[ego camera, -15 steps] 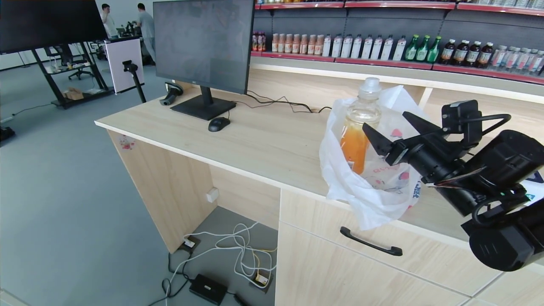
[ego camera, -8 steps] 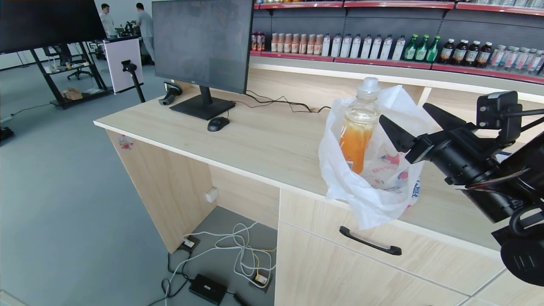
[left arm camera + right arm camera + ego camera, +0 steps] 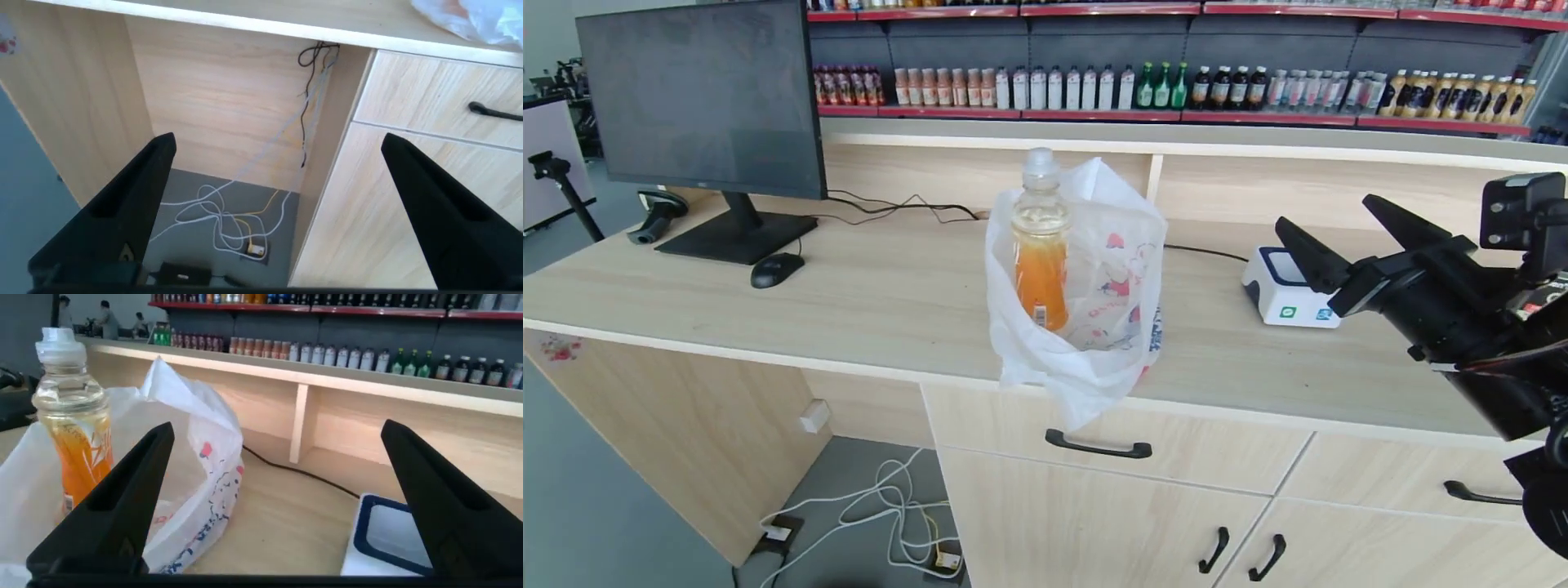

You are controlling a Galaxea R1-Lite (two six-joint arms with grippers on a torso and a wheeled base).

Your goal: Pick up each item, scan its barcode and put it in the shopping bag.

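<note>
Head view: the bottle (image 3: 1041,253) stands upright inside the shopping bag (image 3: 1107,327), which sits at the front edge of the counter (image 3: 890,302), its mouth left open for loading. The right gripper (image 3: 1327,214) hangs to the bag's right, fingers spread, empty, in front of the scanner (image 3: 1290,296).

Left wrist view: the left gripper (image 3: 278,155), likewise spread and empty, hangs low before the cupboard (image 3: 425,98), probably to keep clear.

Right wrist view: the bottle's neck rises above the bag's rim, so this item looks packed.

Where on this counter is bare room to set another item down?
Widest bare patch: the counter between the mouse and the shopping bag. A narrower strip lies between the bag and the white scanner. It is crowded around the monitor stand.
</note>
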